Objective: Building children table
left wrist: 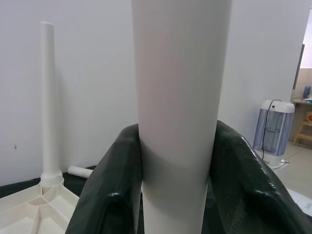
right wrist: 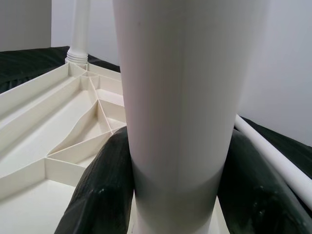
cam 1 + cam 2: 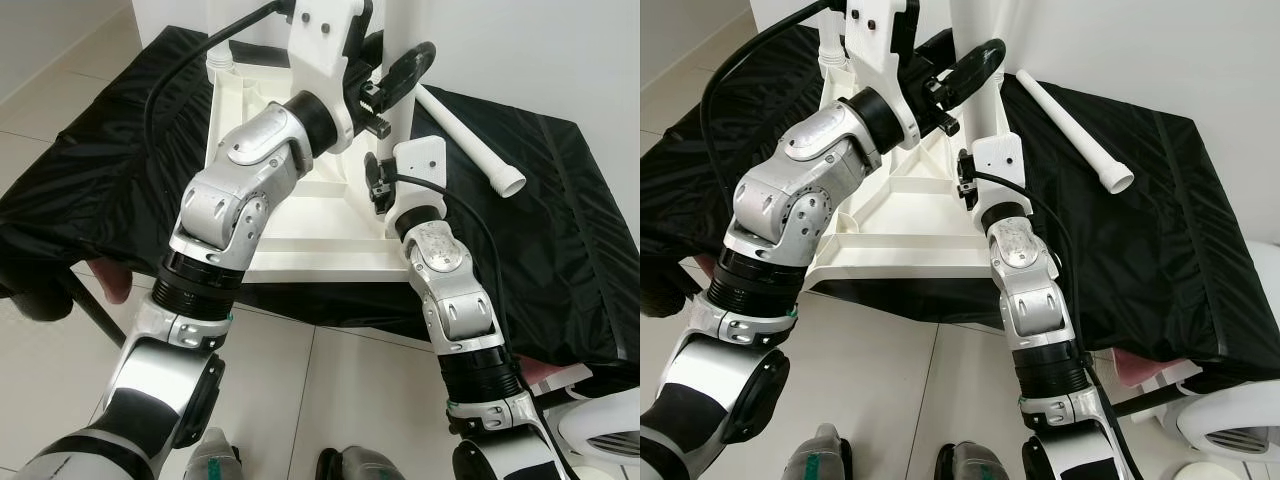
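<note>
A white plastic tabletop (image 3: pixel 300 240) lies upside down on a black cloth, its ribbed underside facing up. A white table leg (image 3: pixel 975 20) stands upright at its near right corner. My left gripper (image 3: pixel 395 85) is shut on this leg high up, its black fingers (image 1: pixel 112 195) pressed against both sides. Lower down, near the corner socket, my right gripper (image 3: pixel 378 185) is shut on the same leg (image 2: pixel 180 87). Another leg (image 1: pixel 47 97) stands screwed into the far left corner. A loose leg (image 3: pixel 470 135) lies on the cloth to the right.
The black cloth (image 3: pixel 560 230) covers a low surface over a tiled floor. A white wall rises right behind the tabletop. A white heater (image 3: pixel 600 430) stands on the floor at the near right. Something pinkish (image 3: pixel 115 280) shows at the cloth's near left edge.
</note>
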`<state>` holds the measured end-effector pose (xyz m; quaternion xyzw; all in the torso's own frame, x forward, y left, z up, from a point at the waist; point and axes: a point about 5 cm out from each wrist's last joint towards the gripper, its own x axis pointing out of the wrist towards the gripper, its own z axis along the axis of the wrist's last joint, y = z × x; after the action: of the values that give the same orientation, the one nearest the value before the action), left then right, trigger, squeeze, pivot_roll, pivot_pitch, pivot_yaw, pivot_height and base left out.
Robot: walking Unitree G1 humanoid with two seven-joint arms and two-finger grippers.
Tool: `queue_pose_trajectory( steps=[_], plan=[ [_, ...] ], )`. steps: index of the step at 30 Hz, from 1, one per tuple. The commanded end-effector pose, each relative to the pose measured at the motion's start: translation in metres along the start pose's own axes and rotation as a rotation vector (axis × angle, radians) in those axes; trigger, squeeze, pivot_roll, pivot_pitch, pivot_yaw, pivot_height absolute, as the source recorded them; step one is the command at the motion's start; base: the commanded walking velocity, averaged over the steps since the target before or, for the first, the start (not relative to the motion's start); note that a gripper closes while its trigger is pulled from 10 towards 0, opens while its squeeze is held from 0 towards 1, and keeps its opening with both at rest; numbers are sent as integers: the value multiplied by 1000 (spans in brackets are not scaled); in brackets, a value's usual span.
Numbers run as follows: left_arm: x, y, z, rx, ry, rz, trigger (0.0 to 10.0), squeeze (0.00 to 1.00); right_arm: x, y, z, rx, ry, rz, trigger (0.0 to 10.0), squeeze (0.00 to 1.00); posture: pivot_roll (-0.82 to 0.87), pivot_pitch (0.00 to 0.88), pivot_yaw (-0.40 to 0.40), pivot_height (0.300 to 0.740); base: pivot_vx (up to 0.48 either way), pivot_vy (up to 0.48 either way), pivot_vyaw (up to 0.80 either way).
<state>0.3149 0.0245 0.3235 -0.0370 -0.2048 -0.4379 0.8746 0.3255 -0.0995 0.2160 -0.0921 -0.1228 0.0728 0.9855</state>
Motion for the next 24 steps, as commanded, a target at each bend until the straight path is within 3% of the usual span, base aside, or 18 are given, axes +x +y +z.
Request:
queue_pose_trajectory(
  steps=[1, 10, 11, 19, 22, 24],
  plan=[
    [4, -6, 8, 14, -36, -39, 10000, 0, -1, -4, -1, -6, 9, -21, 0, 0, 59, 52, -107, 740, 0, 0, 0],
    [4, -10, 7, 16, -35, -70, 10000, 0, -1, -6, -2, -23, 9, -36, 0, 0, 58, 55, -103, 740, 0, 0, 0],
    [4, -11, 7, 2, -35, -77, 10000, 988, -1, -6, -3, -20, 14, -38, 10000, 0, 58, 55, -102, 740, 0, 0, 0],
    [3, -15, 9, -77, -57, -117, 10000, 1000, 2, -13, -5, 7, 31, -64, 10000, 0, 59, 50, -101, 740, 0, 0, 0],
    [0, -16, 9, -110, -62, -134, 10000, 1000, 3, -19, -8, 78, 56, -91, 10000, 0, 61, 48, -102, 740, 0, 0, 0],
    [0, -16, 9, -110, -62, -134, 10000, 1000, 3, -19, -8, 78, 56, -91, 10000, 0, 61, 48, -102, 740, 0, 0, 0]
  ],
)
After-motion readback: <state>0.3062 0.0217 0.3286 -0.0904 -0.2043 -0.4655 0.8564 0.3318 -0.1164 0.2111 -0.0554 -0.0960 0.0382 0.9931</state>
